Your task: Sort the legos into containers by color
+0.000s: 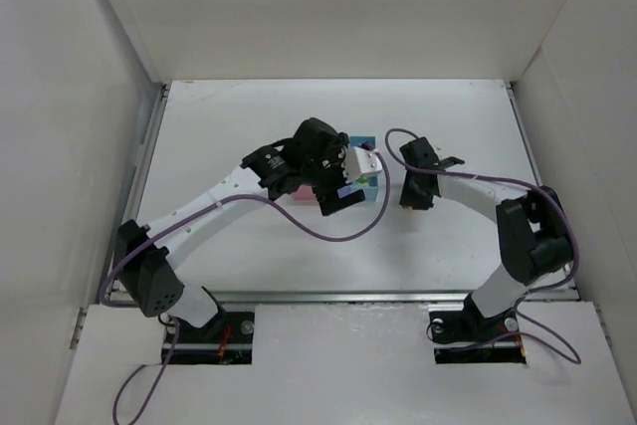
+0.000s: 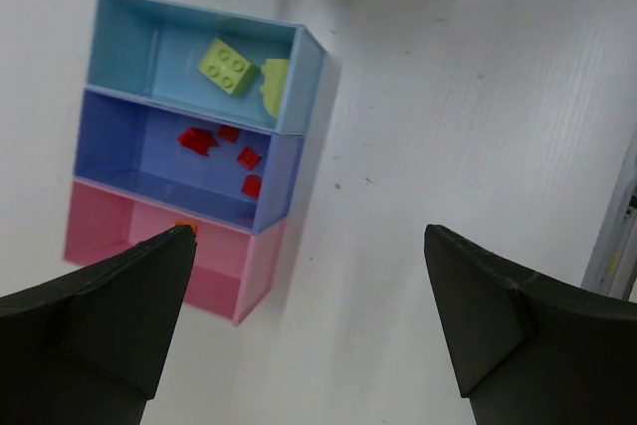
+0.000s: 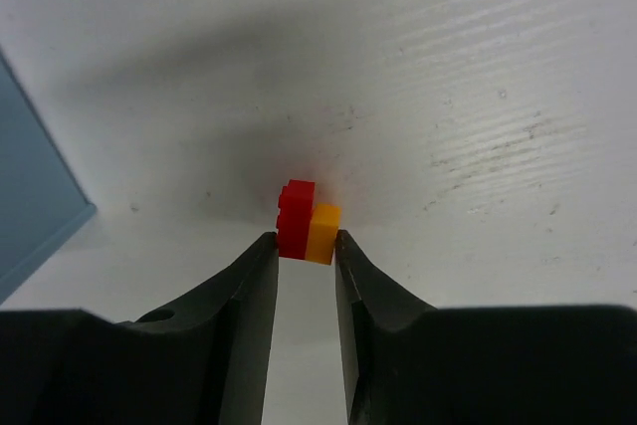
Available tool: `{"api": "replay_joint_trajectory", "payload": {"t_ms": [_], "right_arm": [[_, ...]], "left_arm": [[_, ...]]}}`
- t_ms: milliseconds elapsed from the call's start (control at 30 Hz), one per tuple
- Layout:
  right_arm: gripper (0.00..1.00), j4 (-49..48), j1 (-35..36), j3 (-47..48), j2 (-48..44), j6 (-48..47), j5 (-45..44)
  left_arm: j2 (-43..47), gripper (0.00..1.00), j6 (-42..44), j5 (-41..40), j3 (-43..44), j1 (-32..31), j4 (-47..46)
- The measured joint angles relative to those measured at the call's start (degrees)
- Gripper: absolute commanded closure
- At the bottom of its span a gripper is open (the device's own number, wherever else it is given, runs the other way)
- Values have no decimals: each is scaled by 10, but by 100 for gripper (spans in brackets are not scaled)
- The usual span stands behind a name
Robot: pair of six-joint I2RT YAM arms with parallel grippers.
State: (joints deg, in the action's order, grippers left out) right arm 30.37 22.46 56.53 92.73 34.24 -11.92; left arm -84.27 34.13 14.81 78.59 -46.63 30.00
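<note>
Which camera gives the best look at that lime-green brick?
The left wrist view: the yellow-green brick lies in plain sight inside the light blue bin. In the top view it shows only partly, beside the left gripper. The right wrist view shows a blue bin wall, but not this brick.

Ahead of the left jaws and to their left, three bins [image 2: 289, 171] are standing joined in a row on the tabletop [image 2: 478, 97]. Two bricks [image 2: 227, 66] are lying in the farthest bin [image 2: 129, 52], several small bricks [image 2: 249, 157] in the middle bin [image 2: 129, 146], and one brick [image 2: 185, 229] in the nearest bin [image 2: 229, 266], partly behind one jaw tip. Between the tips of the right jaws, a pair of bricks [image 3: 308, 221] is sitting side by side, and a bin corner [image 3: 30, 186] is showing at their left.
</note>
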Motion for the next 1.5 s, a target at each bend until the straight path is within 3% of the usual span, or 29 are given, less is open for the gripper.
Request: {"api": "replay_joint_trajectory", "payload": {"t_ms": [200,367,567,767,1000,1167,1400,1500], "right_arm": [[54,-2,16,2,31,1,10],[33,2,22,22,45,-5,19],[30,19,24,24,35,-18,28],[30,61,12,34,-33,-78,57],[30,152,6,136,12,-258,94],[28,145,12,102,-5,-373,92],[26,105,2,32,-135,-566,106],[30,78,1,19,-133,-648,133]], "left_arm": [[-1,0,17,15,-12,-12,3],[-1,0,21,17,-12,-12,-2],[-1,0,21,14,-12,-13,-5],[-1,0,20,-1,-15,-13,-6],[0,0,20,-21,-21,-13,-7],[18,0,18,-39,-30,-13,-9],[79,0,3,-40,-53,-4,-11],[100,0,-3,-40,-67,8,-21]]}}
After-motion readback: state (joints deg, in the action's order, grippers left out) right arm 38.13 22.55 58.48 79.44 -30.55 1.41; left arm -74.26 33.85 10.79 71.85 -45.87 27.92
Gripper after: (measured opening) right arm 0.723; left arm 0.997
